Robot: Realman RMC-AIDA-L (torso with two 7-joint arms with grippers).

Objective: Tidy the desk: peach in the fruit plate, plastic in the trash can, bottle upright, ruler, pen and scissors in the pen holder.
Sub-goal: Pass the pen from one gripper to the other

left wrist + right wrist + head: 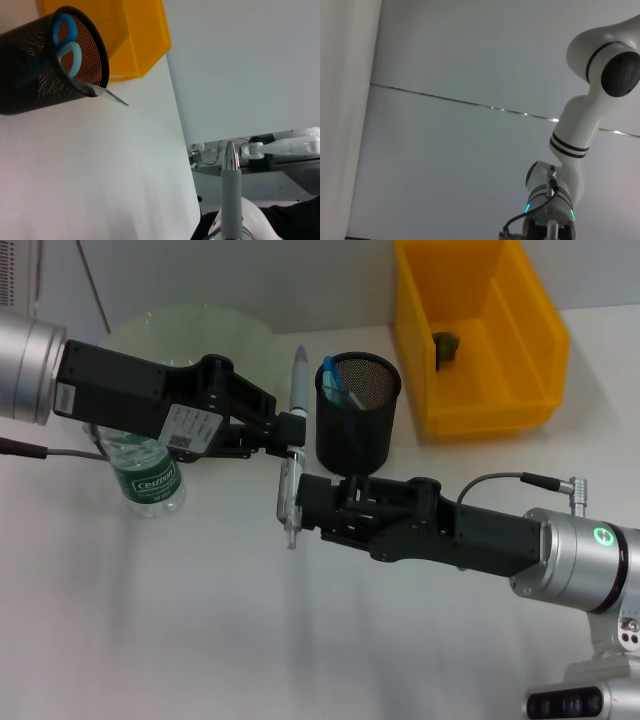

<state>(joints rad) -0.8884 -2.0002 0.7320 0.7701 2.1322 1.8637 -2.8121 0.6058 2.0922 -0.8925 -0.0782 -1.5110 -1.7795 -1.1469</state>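
I have the pen (294, 445) between both arms above the desk (200, 640), just beside the black mesh pen holder (358, 410) on its left: the left gripper (285, 428) is closed on the upper grey barrel and the right gripper (300, 502) is still closing around the lower part near the clip, though from the head view I cannot tell how firmly the left one grips. The blue-handled scissors (65, 45) already stand in the holder, and what seems to be the ruler's tip pokes past its rim in the left wrist view. The green-labelled bottle (145, 475) is upright by the green fruit plate (180, 325); the yellow bin (480, 330) holds something dark I can't identify. To do this handover well, I judge only one arm should let go, and only once the other's hold is sure. Then I'd lift the pen clear of the rim, centre it over the opening away from the scissor handles, keep it near vertical, and release low so the holder doesn't tip.
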